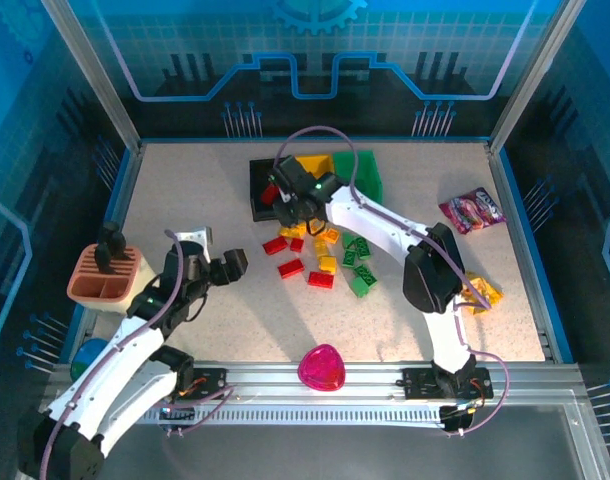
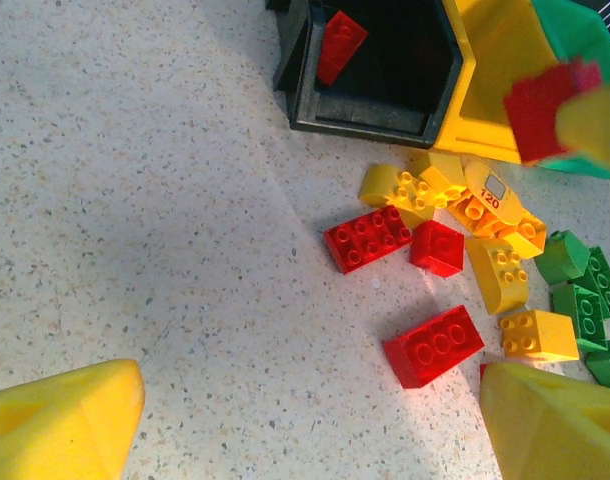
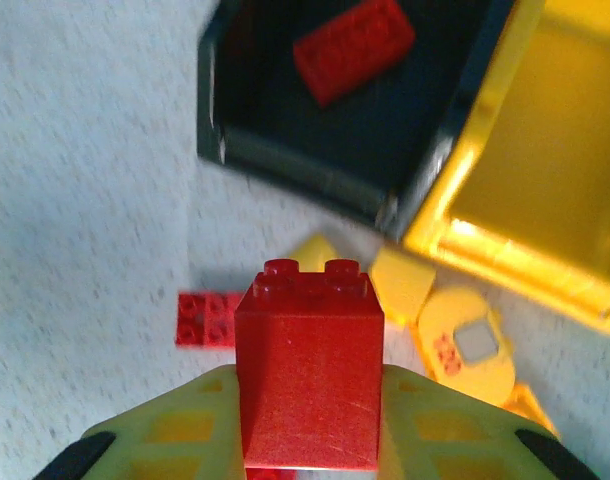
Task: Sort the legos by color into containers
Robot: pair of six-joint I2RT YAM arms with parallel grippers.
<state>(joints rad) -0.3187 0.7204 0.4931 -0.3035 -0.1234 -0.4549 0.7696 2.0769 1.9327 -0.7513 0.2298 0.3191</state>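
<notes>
Red lego (image 3: 308, 350) in right gripper (image 3: 308, 410)

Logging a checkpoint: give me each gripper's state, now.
Left gripper: open, holding nothing.
Right gripper: shut on a red lego.

The left arm (image 1: 115, 365) and right arm (image 1: 380, 222) were white with black joints and lilac cables (image 1: 315, 131); their claw fingers (image 2: 55, 420) were yellow.

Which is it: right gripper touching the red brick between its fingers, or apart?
Touching. In the right wrist view the right gripper clamps the red brick, fingers flush on both sides, no gap.
</notes>
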